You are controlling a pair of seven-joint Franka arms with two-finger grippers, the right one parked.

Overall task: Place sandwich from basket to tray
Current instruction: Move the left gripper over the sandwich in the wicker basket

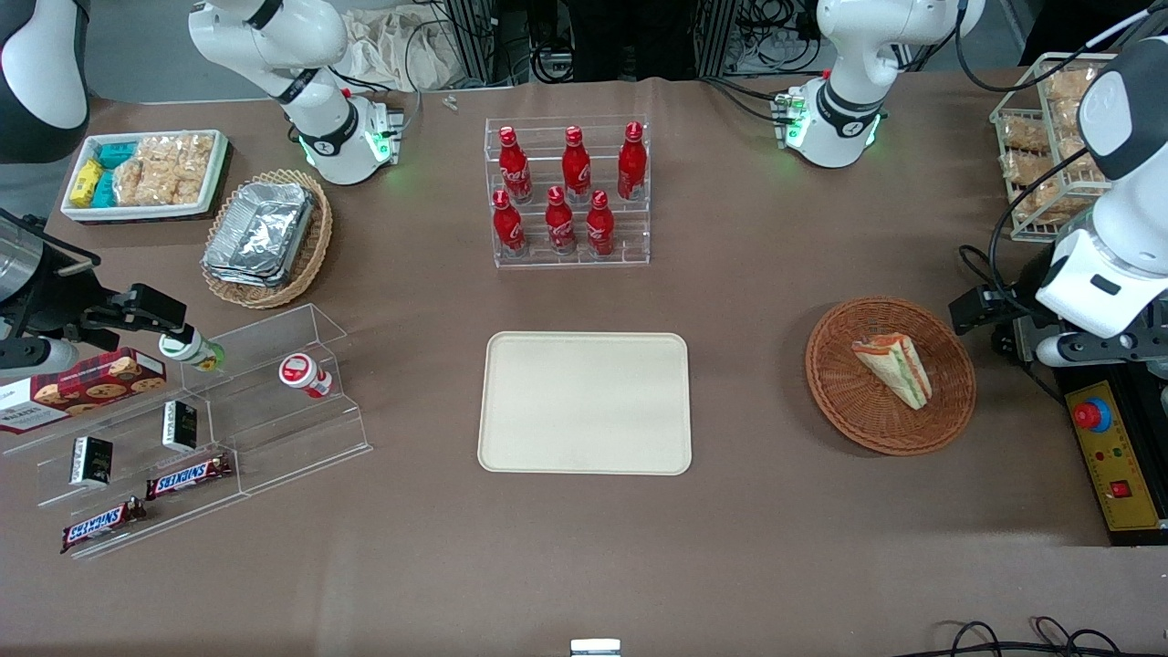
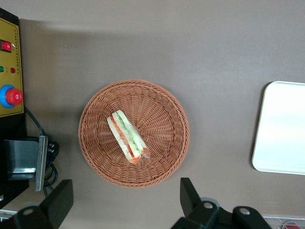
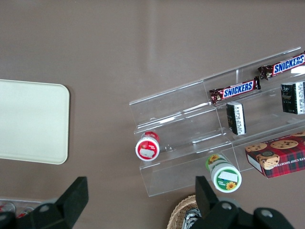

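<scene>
Sandwich (image 1: 893,368) is sitting in the round brown wicker basket (image 1: 940,429), lying on its side a bit off the woven centre, wrapped in clear film with the green and orange-red filling showing along the cut edge. Going by size though: the brown table (image 1: 776,547) is the biggest thing here, and about in the middle of it is the flat cream tray (image 1: 585,403), well apart from the basket, which is toward the working arm's end. Farther from the front camera than the tray there's a clear rack (image 1: 570,255) with six red bottles (image 1: 563,219) standing upright in two rows. Toward the parked arm's end there's a clear stepped shelf (image 1: 274,429) with a couple of Snickers bars (image 1: 188,474), a cookie box (image 1: 87,385) and two small jars on it, plus a paler oval basket (image 1: 310,255) holding foil trays. Beside the round basket, at the table edge, is a yellow control panel with a red button (image 1: 1091,415). The gripper (image 2: 126,202) hangs above the table just beside the basket, not touching it or the sandwich, and from the wrist camera its two dark fingers (image 2: 190,195) are spread wide apart with nothing between them.
</scene>
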